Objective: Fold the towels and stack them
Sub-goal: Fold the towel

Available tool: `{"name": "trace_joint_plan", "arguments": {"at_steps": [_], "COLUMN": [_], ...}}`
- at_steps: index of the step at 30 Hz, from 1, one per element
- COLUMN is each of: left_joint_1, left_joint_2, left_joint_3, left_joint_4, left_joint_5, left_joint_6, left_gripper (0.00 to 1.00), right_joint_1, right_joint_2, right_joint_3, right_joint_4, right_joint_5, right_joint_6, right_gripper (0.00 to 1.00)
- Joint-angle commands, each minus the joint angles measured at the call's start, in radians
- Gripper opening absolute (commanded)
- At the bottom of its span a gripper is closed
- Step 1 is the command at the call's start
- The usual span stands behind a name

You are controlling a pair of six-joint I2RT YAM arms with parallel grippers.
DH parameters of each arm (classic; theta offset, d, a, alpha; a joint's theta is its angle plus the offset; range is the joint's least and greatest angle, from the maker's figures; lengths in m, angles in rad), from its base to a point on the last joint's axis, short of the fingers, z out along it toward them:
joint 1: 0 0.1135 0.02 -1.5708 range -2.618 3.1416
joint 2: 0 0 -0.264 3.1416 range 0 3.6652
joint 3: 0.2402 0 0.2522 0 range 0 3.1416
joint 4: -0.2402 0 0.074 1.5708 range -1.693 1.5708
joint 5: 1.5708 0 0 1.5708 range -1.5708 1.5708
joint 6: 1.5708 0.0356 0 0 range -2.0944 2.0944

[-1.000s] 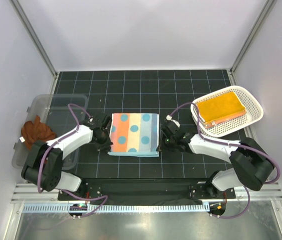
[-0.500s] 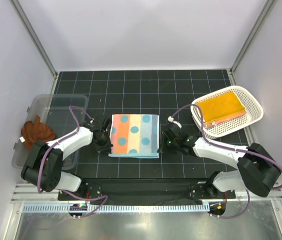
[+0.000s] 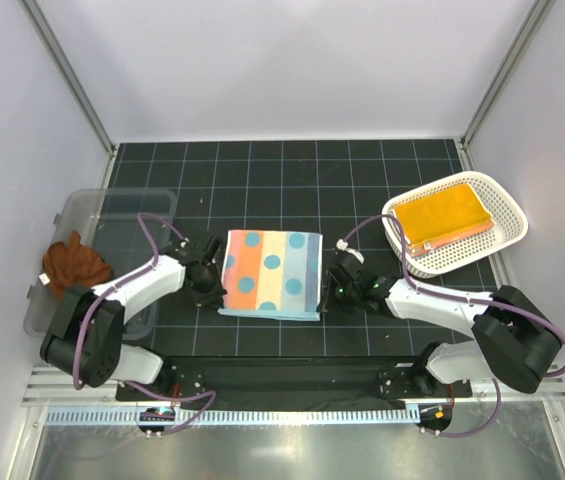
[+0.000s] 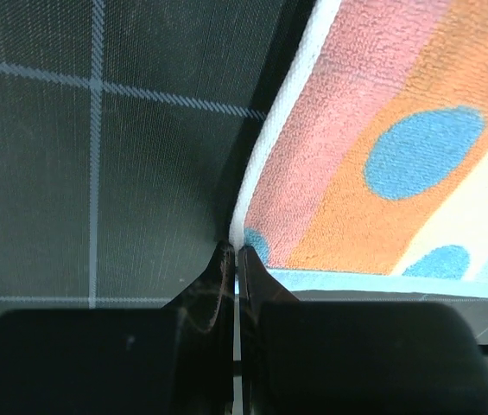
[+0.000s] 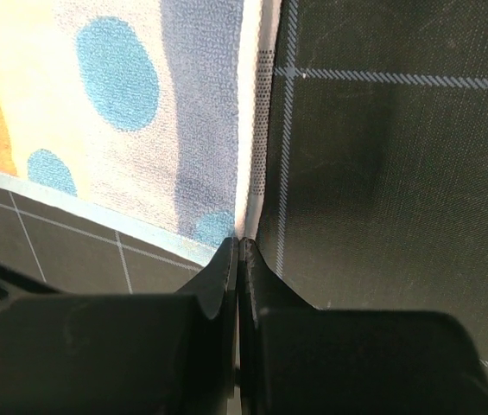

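At the near edge of the polka-dot towel (image 3: 270, 272), the left gripper (image 4: 237, 252) is sitting with its fingers pressed together on the white hem at the near-left corner, apparently pinching only a sliver of cloth. The right gripper (image 5: 239, 242) is doing the same at the near-right corner, fingers closed on the hem tip. This towel is lying flat in the middle of the black mat (image 3: 292, 170), between the two grippers, looking folded at least once. Judging from the thin bite, either corner is likely slipping out if the arms lift or pull unevenly, and one side letting go would be skewing or undoing the fold. Uneven tension is also risking a diagonal crease. Further left, the rust-brown towel (image 3: 72, 262) is lying crumpled in the clear bin (image 3: 127, 205). Far right, the yellow-orange towel (image 3: 447, 218) is resting folded in the white basket (image 3: 507, 235), well apart from both grippers
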State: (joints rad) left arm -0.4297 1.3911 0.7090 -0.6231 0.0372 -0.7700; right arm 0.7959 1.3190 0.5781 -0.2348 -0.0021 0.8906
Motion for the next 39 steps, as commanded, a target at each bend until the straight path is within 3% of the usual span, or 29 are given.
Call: {"name": "trace_joint_plan", "arguments": {"at_steps": [1,5,8,16,24,37,38,39], "left_joint_1": [-0.001,-0.003,-0.004,-0.006,-0.033,-0.076,-0.078,-0.078], "left_joint_2": [-0.066,-0.107,-0.136,-0.095,-0.046,-0.004,0.002,0.005], "left_joint_3": [0.047,0.186,0.179,0.015,0.001,0.0,0.004,0.013], "left_joint_4": [-0.061,-0.161,-0.173,-0.058,-0.058,-0.075,-0.085,-0.09], "left_joint_5": [-0.019,-0.028,-0.016,0.013,-0.028,-0.083,-0.091,-0.091], "left_joint_6": [0.001,0.021,0.015,-0.015,-0.02,-0.04,-0.041,-0.041], "left_gripper": [0.0,0.0,0.0,0.0,0.0,0.01,0.06,0.21], "right_joint_1": [0.002,0.002,0.006,0.032,0.045,0.045,0.046,0.045], "right_joint_2": [-0.013,-0.059,-0.107,-0.13,-0.06,-0.086,-0.09,-0.096], "right_joint_3": [0.074,0.199,0.198,0.017,-0.072,-0.092,-0.086,-0.08], "right_joint_4": [-0.027,-0.18,-0.199,-0.054,0.081,0.084,0.075,0.065], "right_joint_5": [0.025,0.063,0.051,0.022,0.016,0.014,-0.019,-0.018], "right_joint_6": [-0.033,-0.079,-0.072,0.017,0.05,0.038,0.036,0.034], "right_gripper": [0.01,0.01,0.01,0.01,0.01,0.01,0.01,0.07]}}
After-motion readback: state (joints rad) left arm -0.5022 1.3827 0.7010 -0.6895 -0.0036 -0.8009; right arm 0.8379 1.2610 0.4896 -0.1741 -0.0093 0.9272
